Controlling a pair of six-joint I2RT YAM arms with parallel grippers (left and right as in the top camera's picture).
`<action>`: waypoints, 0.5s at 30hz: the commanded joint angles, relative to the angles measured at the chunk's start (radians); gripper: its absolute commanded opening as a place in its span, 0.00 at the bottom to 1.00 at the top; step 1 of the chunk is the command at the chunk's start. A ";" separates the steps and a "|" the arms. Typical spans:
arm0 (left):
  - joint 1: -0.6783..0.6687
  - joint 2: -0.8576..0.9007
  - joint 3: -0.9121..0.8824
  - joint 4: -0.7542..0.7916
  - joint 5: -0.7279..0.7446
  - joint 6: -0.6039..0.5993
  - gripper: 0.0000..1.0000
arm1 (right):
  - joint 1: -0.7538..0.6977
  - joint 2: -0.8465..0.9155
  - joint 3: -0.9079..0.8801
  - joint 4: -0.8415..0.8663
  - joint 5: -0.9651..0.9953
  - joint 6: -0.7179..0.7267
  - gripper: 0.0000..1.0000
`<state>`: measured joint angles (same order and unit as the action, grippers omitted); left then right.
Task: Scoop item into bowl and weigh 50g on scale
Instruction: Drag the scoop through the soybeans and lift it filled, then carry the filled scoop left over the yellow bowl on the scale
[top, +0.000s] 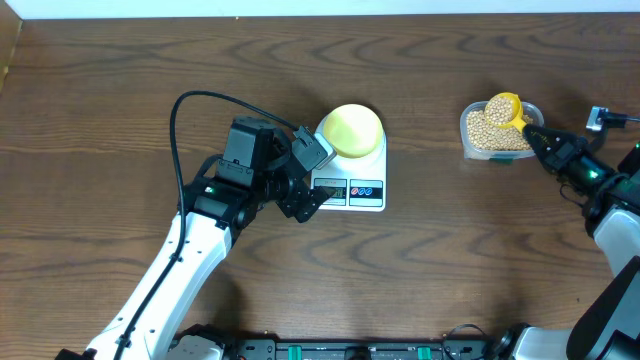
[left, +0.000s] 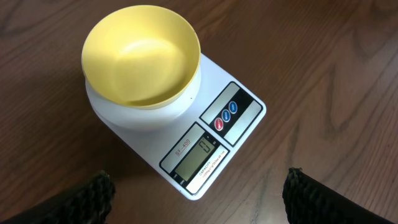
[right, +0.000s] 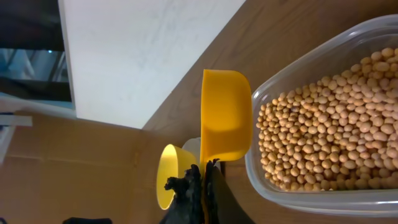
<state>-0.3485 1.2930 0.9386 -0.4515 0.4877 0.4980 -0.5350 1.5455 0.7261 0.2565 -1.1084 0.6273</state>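
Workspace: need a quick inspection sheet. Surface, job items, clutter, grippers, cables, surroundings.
Surface: brown wood-grain table, no spills seen.
Scale: white, flat on the table, display facing the left arm; reading not legible.
Bowl: pale yellow, empty, on the scale's platform.
Beans: in the clear tub at the right and in the scoop.
Scoop: yellow, at the tub; heaped with beans.
Clutter: nothing seen.
Left gripper: open, empty, at the scale's display end.
Right gripper: shut on the scoop's handle.
Cables: black cable looping above the left arm.
Surroundings: pale strip past the far edge.
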 joint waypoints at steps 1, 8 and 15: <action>0.005 -0.004 -0.002 -0.004 -0.006 0.002 0.89 | -0.025 0.008 0.011 0.008 -0.038 0.050 0.01; 0.005 -0.004 -0.002 -0.003 -0.006 0.002 0.89 | -0.054 0.008 0.011 0.048 -0.097 0.102 0.01; 0.005 -0.004 -0.002 -0.004 -0.006 0.002 0.88 | -0.056 0.008 0.011 0.048 -0.115 0.127 0.01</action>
<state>-0.3485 1.2930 0.9386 -0.4515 0.4877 0.4980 -0.5850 1.5455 0.7261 0.3004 -1.1812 0.7227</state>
